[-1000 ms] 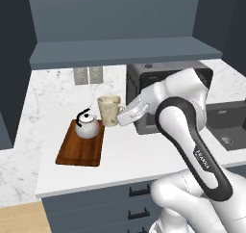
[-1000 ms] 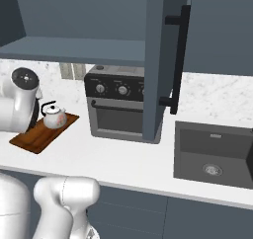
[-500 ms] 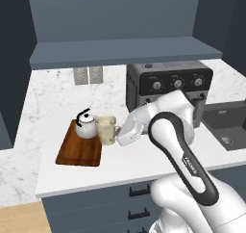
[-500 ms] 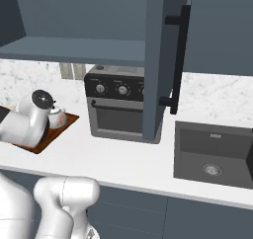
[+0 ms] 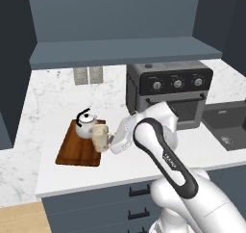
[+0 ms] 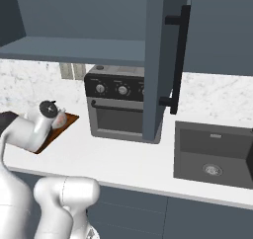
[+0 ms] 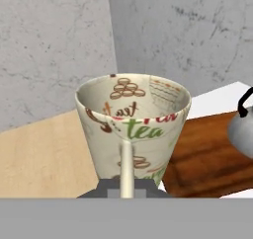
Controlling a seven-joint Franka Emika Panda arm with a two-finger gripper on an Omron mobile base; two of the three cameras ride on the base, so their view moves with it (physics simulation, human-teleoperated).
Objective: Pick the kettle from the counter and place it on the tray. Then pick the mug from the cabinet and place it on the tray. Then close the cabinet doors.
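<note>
Left base view: end effector (image 5: 108, 139) grips mug (image 5: 99, 135) beside kettle (image 5: 85, 126), over tray (image 5: 77, 150).

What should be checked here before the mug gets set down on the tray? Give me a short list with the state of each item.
1. Hand shut on the mug: ok, it grips the handle side.
2. Mug upright: ok, its rim is level in the hand view.
3. Kettle already on the tray: ok.
4. Free tray surface next to the kettle: ok, bare wood lies in front of it.
5. Gap between mug and kettle: cannot tell, they look very close in the left base view.
6. Cabinet door closed: not ok, it stands open.
</note>
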